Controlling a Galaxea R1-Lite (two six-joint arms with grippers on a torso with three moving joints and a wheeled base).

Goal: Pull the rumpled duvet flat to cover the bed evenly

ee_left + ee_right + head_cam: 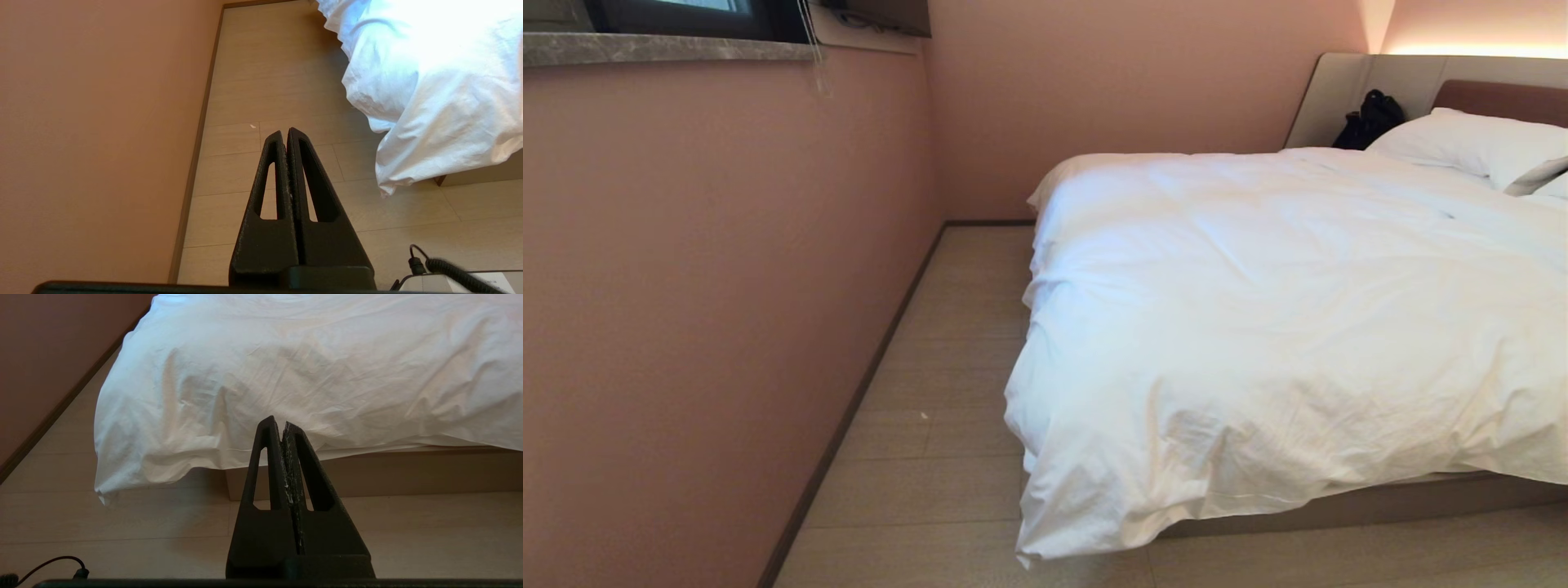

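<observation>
Currently the duvet [1282, 327] is seen spread over the bed [1380, 498], with soft creases, and its near corner hangs down past the grey base almost to the wooden floor [947, 392]. White pillows [1470, 143] are laid at the headboard, and a dark bag [1368, 121] is placed beside them. The left pincer [286, 132] is pressed together above the floor, near the pink wall [711, 286]. The right pincer [281, 422] is also pressed together, empty, before the hanging duvet edge.
</observation>
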